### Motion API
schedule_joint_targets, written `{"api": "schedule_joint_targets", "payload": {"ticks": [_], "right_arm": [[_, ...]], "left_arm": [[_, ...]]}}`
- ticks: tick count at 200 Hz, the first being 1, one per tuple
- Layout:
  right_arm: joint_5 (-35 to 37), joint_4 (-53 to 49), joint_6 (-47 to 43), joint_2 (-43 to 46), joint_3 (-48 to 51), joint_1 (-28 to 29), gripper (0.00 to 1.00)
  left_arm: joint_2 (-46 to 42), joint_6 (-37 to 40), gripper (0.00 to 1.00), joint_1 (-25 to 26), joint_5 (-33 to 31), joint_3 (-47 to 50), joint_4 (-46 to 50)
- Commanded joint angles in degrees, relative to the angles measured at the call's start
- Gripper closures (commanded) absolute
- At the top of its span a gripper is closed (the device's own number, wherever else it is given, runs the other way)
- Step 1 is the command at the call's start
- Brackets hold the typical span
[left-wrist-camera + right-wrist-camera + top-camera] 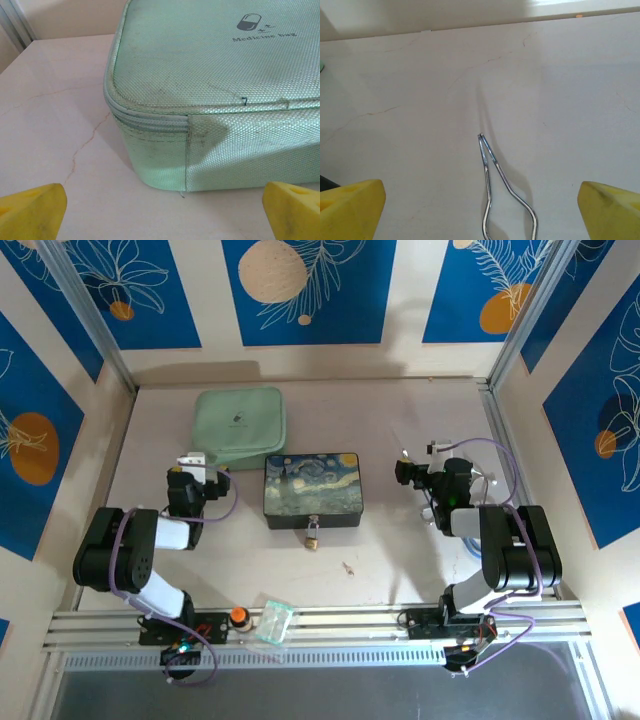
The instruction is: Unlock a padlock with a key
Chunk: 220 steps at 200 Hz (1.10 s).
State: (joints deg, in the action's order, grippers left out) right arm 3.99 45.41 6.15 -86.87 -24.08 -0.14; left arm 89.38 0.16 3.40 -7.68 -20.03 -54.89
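- The padlock [312, 537] sits near the middle of the desk [420, 560], at the near side wall of the painted box [311, 490]. Its shackle points toward the box. Whether the shackle is latched is too small to tell.
- The key [348, 567] lies flat on the desk, apart from the padlock, to its right and closer to the near edge. No hand touches it.
- The left hand [162, 210] is spread wide, and nothing is between its 2 yellow fingertips [32, 210]. It is low over the desk and faces the near left corner of the green medicine bag [215, 90], just short of it.
- The medicine bag lies at the far edge of the desk, left of centre, its zipper closed along the visible corner.
- The right hand [480, 212] is also spread wide and grips nothing. It is over the right part of the desk.
- A bent silver wire [490, 185] lies on the desk between the right fingertips, touching neither.
- An orange knob [238, 616] and a clear plastic bag [275, 621] rest at the near edge.
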Motion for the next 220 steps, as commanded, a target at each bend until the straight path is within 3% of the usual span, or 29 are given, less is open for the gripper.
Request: {"api": "schedule_joint_targets", "payload": {"ticks": [1,164,191,220], "right_arm": [[-1.1,0.3,-0.9,-0.2,-0.1,-0.2,0.01],[-1.2,0.3,-0.8,-0.3,-0.3,-0.2,0.01],[-1.2,0.4,-0.8,-0.2,-0.1,-0.2,0.01],[-1.2,-1.5,-1.0,1.7,-0.5,0.0,0.01]], "left_arm": [[0.1,0.6,0.00,-0.1,1.4,-0.3,-1.0],[0.2,0.6,0.00,-0.1,1.4,-0.4,-1.0],[0.2,1.9,0.01,-0.1,5.0,-0.6,-0.4],[-2.2,1.1,0.00,-0.1,2.5,1.5,-3.0]]}}
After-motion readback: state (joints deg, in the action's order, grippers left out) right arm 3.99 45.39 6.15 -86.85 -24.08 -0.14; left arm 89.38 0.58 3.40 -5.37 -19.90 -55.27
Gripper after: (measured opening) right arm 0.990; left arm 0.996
